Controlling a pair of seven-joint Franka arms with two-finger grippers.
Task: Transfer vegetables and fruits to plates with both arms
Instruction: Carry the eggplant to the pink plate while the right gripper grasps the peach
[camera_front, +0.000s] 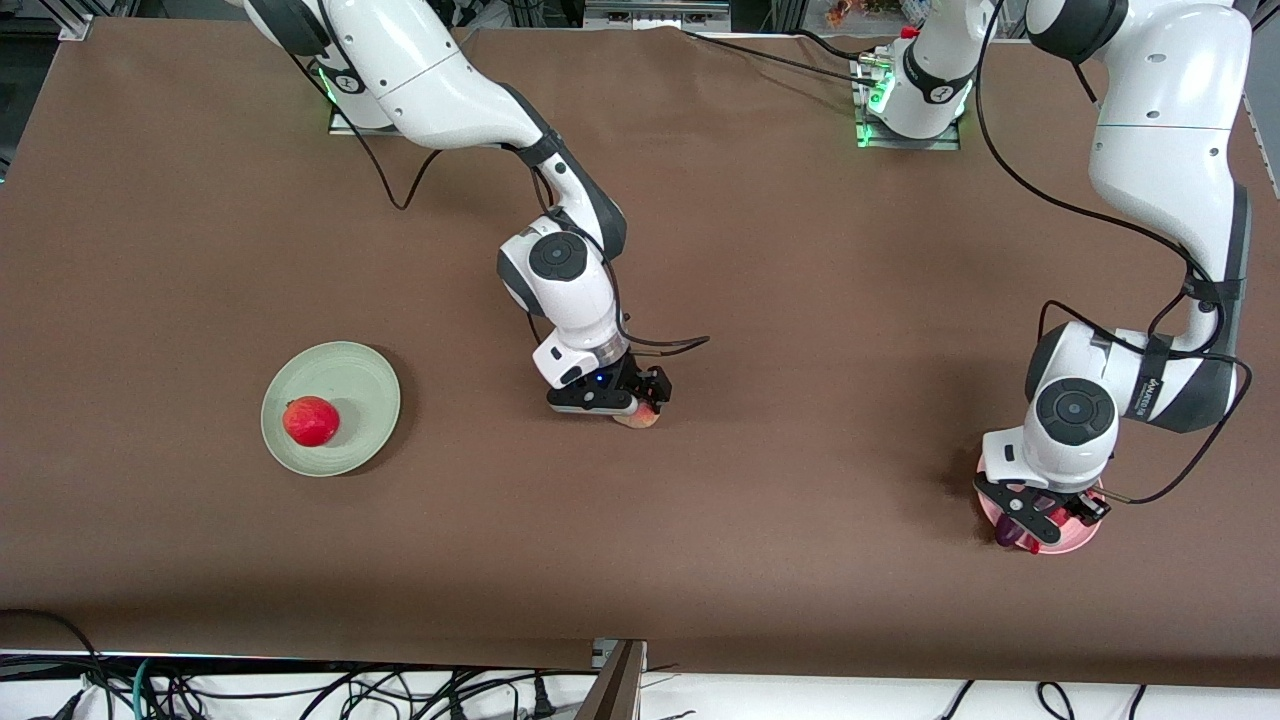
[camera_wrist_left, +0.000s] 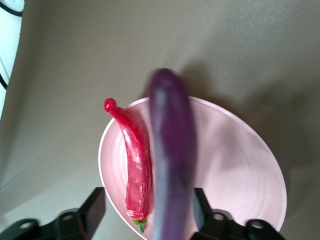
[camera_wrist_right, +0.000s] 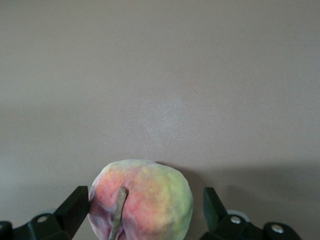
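1. Left gripper (camera_wrist_left: 147, 212) over pink plate (camera_wrist_left: 235, 165) at left arm's end, fingers spread, eggplant (camera_wrist_left: 172, 160) between them, chili (camera_wrist_left: 136, 165) lying on plate.
2. Right gripper (camera_wrist_right: 145, 212) at table's middle, fingers spread around peach (camera_wrist_right: 142, 200), not clamped.
3. Red fruit (camera_front: 311, 421) on green plate (camera_front: 360, 385).

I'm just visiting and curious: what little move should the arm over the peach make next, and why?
Probably close the right gripper on the peach. Its fingers stand open on either side of the fruit, which sits on the bare table, not yet on the green plate where the red fruit already lies.
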